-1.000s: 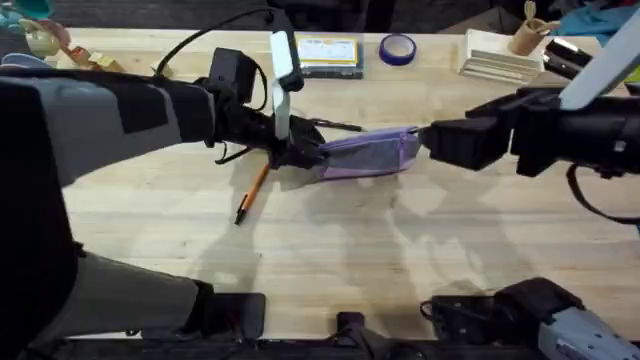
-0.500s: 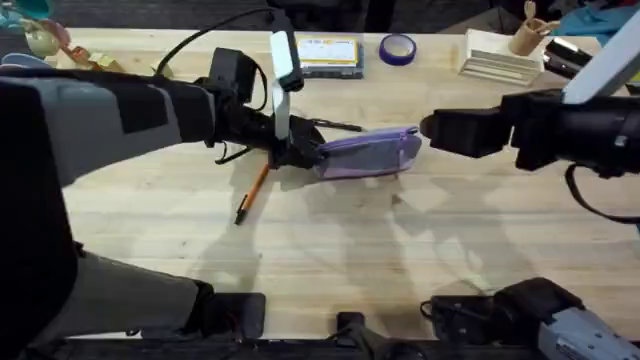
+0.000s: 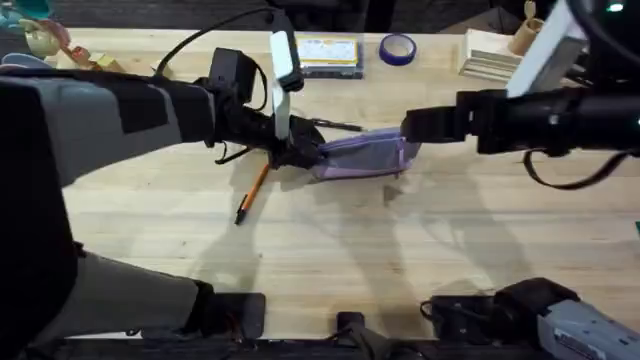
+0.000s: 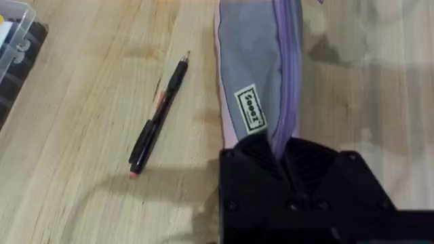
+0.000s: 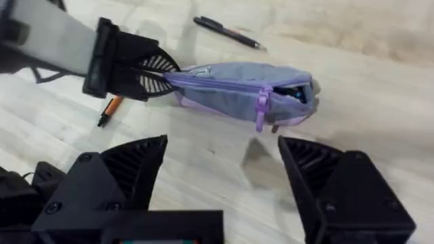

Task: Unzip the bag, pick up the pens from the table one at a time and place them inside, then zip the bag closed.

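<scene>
The lavender and grey bag (image 3: 362, 155) lies across the middle of the table (image 3: 330, 250). My left gripper (image 3: 305, 152) is shut on the bag's left end, and the left wrist view shows its jaws (image 4: 281, 146) pinching the fabric beside the zipper. My right gripper (image 3: 410, 128) hovers open over the bag's right end, its fingers (image 5: 129, 169) spread wide above the bag (image 5: 230, 88). The zipper pull (image 5: 261, 102) sits near that end, with a short gap open beyond it. An orange pen (image 3: 252, 192) lies left of the bag. A black pen (image 3: 335, 125) lies just behind it.
At the back edge stand a clear box with a yellow label (image 3: 328, 52), a blue tape roll (image 3: 397, 47) and a white stack (image 3: 495, 58) with a cup (image 3: 520, 35). Bare wood stretches in front of the bag.
My right gripper has shifted left, from beside the bag's right end to over it, and it has come down. The left gripper holds still on the bag.
</scene>
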